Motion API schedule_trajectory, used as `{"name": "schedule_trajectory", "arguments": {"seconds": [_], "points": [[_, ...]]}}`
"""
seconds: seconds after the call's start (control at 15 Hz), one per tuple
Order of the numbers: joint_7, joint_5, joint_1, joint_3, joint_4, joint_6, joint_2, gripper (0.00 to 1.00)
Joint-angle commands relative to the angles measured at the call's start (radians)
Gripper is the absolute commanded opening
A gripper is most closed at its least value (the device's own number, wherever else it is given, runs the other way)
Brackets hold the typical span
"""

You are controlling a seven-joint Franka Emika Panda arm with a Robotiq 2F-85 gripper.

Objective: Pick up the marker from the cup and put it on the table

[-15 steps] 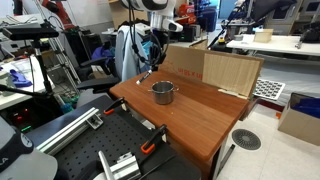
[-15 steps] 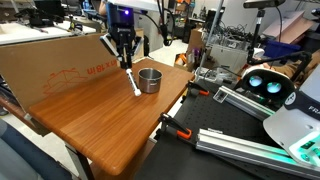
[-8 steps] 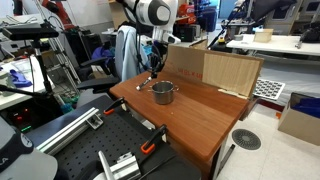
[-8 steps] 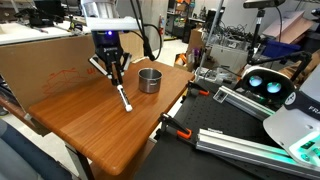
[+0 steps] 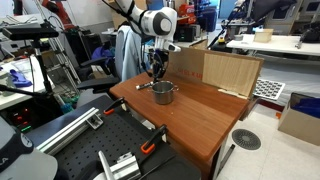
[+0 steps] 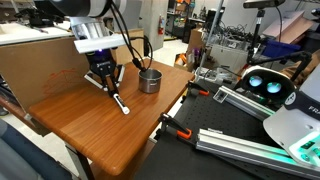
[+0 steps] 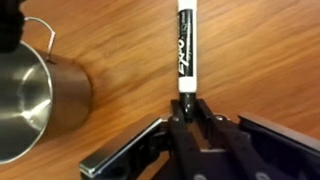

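Three views, one moment. The wrist view gives the closest reading. The hand (image 7: 188,112) enters from 6 o'clock with its fingertips drawn close together about the dark end of the marker (image 7: 185,50), so it appears closed on that end. The marker's white printed barrel runs out toward 12 o'clock, low over the bench (image 7: 265,70). The cup (image 7: 30,100) stands at 9 o'clock of the marker, apart from it and cut off by the frame edge. Its thin handle shows at the top.

In an exterior view the hand (image 6: 107,86) hangs over the bench (image 6: 110,135). The marker (image 6: 119,101) slants from it toward 5 o'clock, its far tip at or just above the wood. The cup (image 6: 149,80) stands at 3 o'clock, near but not touching, and the marker is outside it.

In an exterior view from the opposite side, the hand (image 5: 155,74) is at 11 o'clock of the cup (image 5: 163,93). The marker there is too small to read clearly.

Whether the marker lies flat cannot be told. The wrist view shows the fingertips plainly, closed around the marker's dark end.
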Motion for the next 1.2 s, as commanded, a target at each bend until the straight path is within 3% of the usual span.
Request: {"name": "schedule_trajectory", "arguments": {"seconds": [0.0,0.53,1.13], "points": [[0.050,-0.047,0.038,-0.032,0.092,-0.079,0.058,0.47],[0.042,-0.075,0.040,-0.030,0.114,-0.098,0.064,1.00],[-0.015,-0.070,0.031,-0.014,-0.029,0.022,-0.086,1.00]]}}
